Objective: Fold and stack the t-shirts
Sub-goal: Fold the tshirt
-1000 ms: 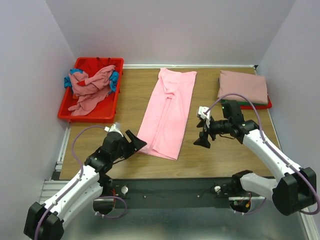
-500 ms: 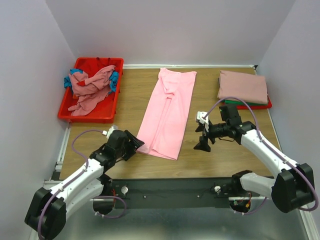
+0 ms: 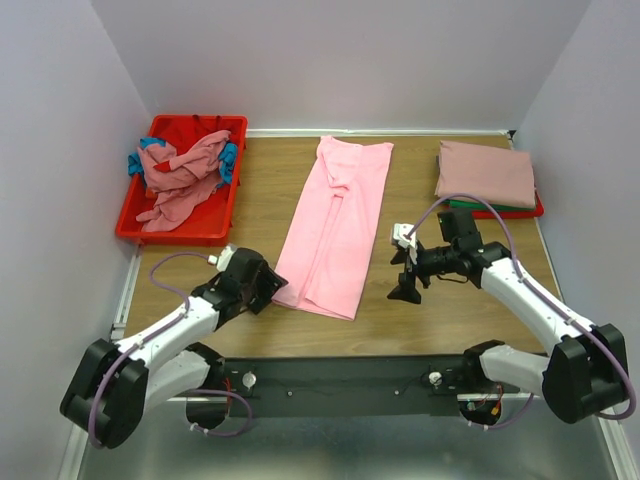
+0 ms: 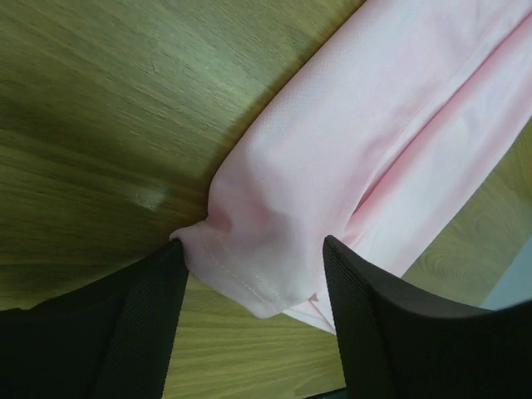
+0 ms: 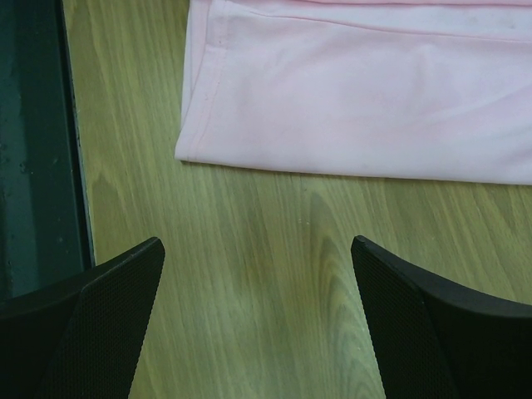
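A bright pink t-shirt (image 3: pixel 335 225), folded into a long strip, lies in the middle of the table. My left gripper (image 3: pixel 268 288) sits low at its near left corner. In the left wrist view that hemmed corner (image 4: pixel 249 274) lies between the parted jaws of the left gripper (image 4: pixel 253 243), and the left finger (image 4: pixel 158 299) touches the cloth edge. My right gripper (image 3: pixel 405 275) hovers open just right of the shirt's near end. In the right wrist view only bare wood lies between the jaws of the right gripper (image 5: pixel 257 243), with the shirt's hem (image 5: pixel 357 108) beyond it.
A red bin (image 3: pixel 170 232) at the back left holds crumpled dusty rose (image 3: pixel 185 175) and teal (image 3: pixel 228 160) shirts. At the back right a folded dusty rose shirt (image 3: pixel 487 172) tops a stack with green and red edges. The table's near edge (image 5: pixel 75 166) is close to the right gripper.
My left arm has stretched forward and lowered its gripper onto the pink shirt's near left corner, and its jaws have narrowed a little. The right gripper dipped slightly, then stayed put.
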